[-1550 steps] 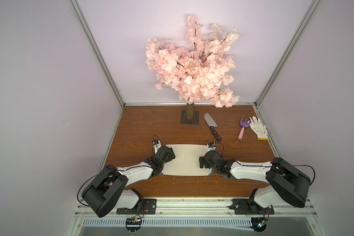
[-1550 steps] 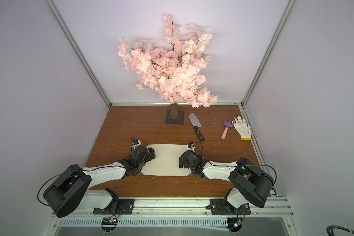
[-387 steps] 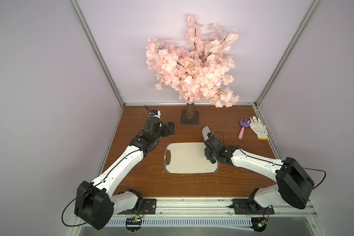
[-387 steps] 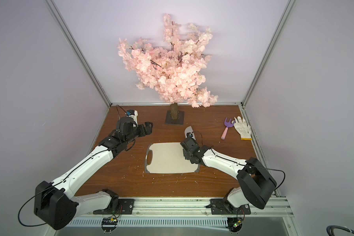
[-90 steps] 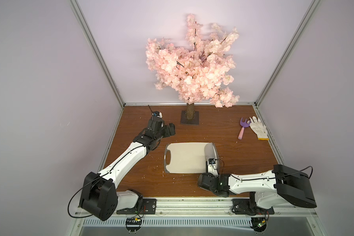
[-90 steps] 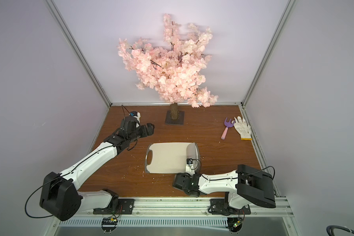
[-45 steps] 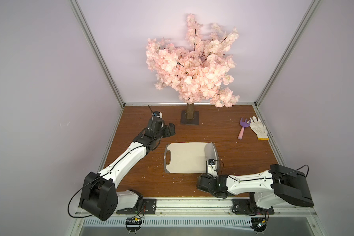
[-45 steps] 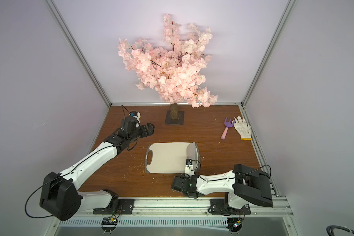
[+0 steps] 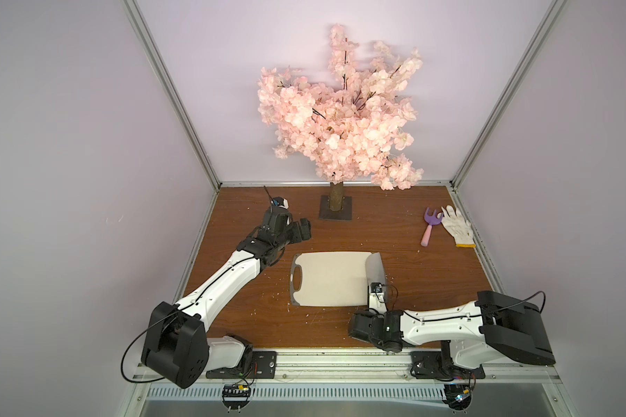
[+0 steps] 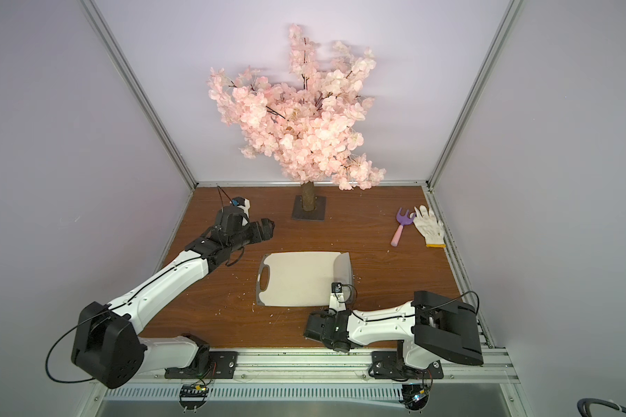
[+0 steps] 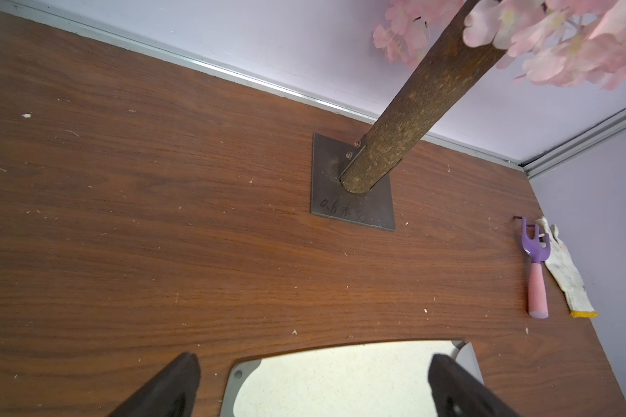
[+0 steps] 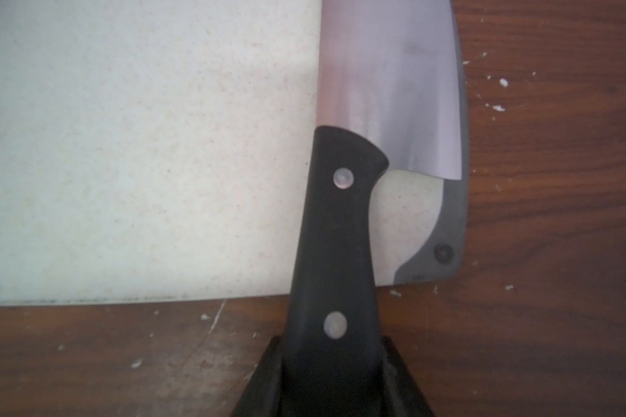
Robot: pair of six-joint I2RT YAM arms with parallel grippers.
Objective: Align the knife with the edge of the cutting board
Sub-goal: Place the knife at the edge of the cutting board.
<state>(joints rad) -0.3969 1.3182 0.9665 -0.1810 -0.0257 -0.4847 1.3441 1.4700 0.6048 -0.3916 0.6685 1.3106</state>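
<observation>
At the cutting board's (image 9: pixel 326 278) right edge, the right gripper (image 12: pixel 335 379) clamps the knife (image 12: pixel 387 90) (left gripper (image 11: pixel 315 375) gapes).

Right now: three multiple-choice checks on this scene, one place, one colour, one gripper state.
1. The knife blade lies: A) off the board entirely B) on the cutting board, at the end opposite its cutout C) across the cutout.
2. The toy fork handle is: A) green B) black C) pink.
3. The right gripper is: A) shut on the knife handle B) open, empty C) out of view.
Answers: 1B, blade overlaps that end; 2C, pink grip below purple tines; 3A, it clamps the black handle.
</observation>
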